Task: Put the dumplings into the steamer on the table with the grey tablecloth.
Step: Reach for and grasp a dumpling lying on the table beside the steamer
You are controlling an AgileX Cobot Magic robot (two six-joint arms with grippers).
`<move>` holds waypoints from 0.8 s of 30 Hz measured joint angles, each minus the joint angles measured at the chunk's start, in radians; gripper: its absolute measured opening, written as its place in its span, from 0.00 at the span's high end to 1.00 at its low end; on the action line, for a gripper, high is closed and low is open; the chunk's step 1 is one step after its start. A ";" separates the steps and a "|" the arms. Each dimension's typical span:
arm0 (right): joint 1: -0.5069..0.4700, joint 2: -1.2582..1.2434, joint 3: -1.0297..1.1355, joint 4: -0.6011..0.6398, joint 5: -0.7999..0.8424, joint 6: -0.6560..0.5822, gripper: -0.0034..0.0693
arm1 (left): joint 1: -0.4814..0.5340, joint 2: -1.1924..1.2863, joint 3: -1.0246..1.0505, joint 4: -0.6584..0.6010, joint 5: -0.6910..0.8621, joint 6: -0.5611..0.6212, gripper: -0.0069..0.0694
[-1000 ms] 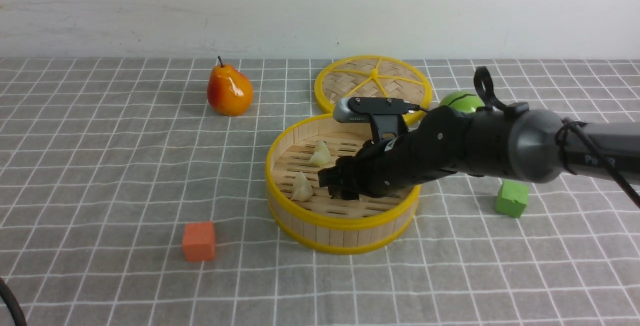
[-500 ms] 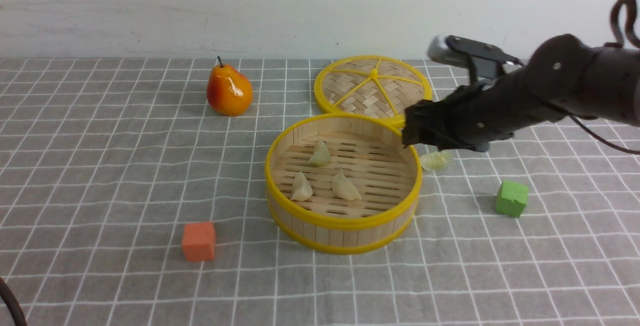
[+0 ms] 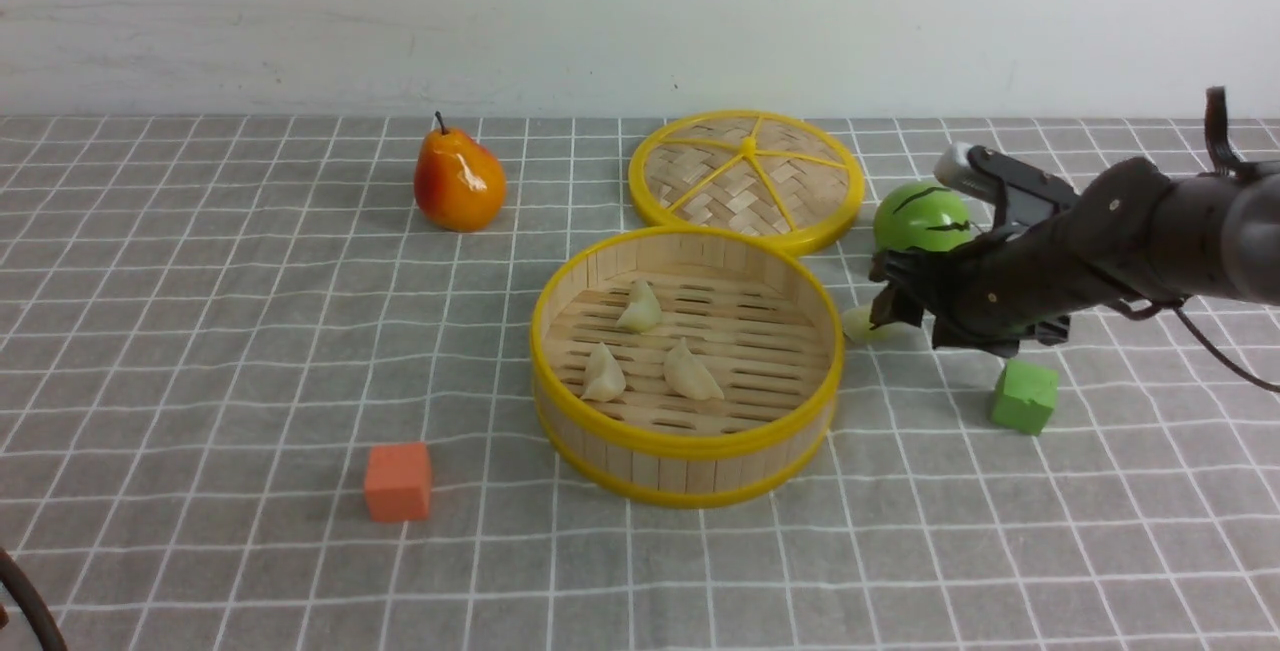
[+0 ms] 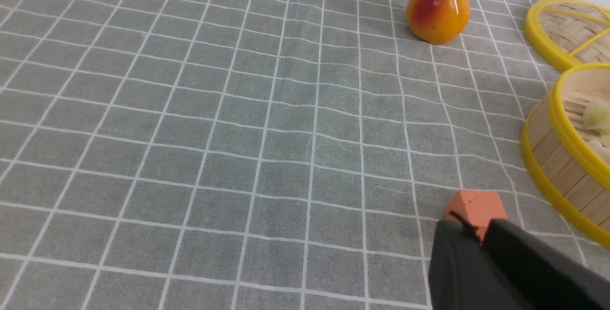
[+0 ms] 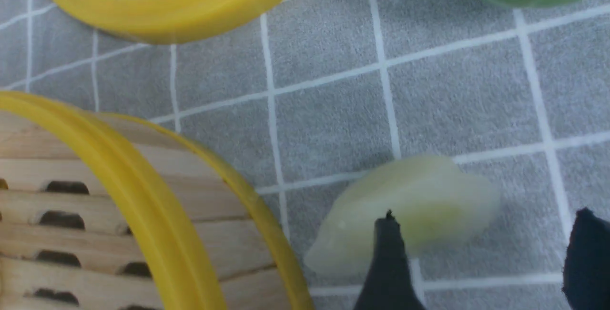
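Right tool [image 3: 888, 306] spread, low over surface [image 3: 250, 331]. Fourth dumpling [image 5: 410, 215] lies on surface at its tips, just outside steamer [image 3: 690, 446]; contact unclear. Three dumplings [image 3: 692, 371] sit inside steamer, beyond the tips. Left tool [image 4: 472, 236]: only partly in view, nearly closed.
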 joint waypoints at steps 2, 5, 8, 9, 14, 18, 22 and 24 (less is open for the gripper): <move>0.007 0.009 -0.021 0.002 -0.004 0.000 0.31 | 0.000 0.000 0.005 0.008 -0.003 0.000 0.82; 0.020 0.023 -0.059 0.003 -0.015 -0.012 0.31 | 0.000 0.000 0.011 0.019 -0.005 0.000 0.81; 0.031 0.050 -0.098 0.003 -0.027 -0.020 0.31 | 0.000 0.000 0.014 0.023 -0.008 0.000 0.81; 0.032 0.062 -0.109 0.005 -0.027 -0.020 0.31 | 0.000 0.000 0.014 0.024 -0.008 0.000 0.81; 0.032 0.109 -0.139 -0.034 0.003 -0.025 0.32 | 0.000 0.000 0.015 0.025 -0.011 0.000 0.80; 0.032 0.109 -0.148 -0.115 0.033 -0.053 0.33 | 0.000 0.000 0.015 0.026 -0.011 0.000 0.80; 0.033 0.109 -0.152 -0.192 0.049 -0.071 0.45 | 0.000 0.000 0.015 0.029 -0.011 0.000 0.80; 0.033 0.109 -0.152 -0.214 0.051 -0.073 0.53 | 0.000 0.000 0.015 0.029 -0.011 0.000 0.80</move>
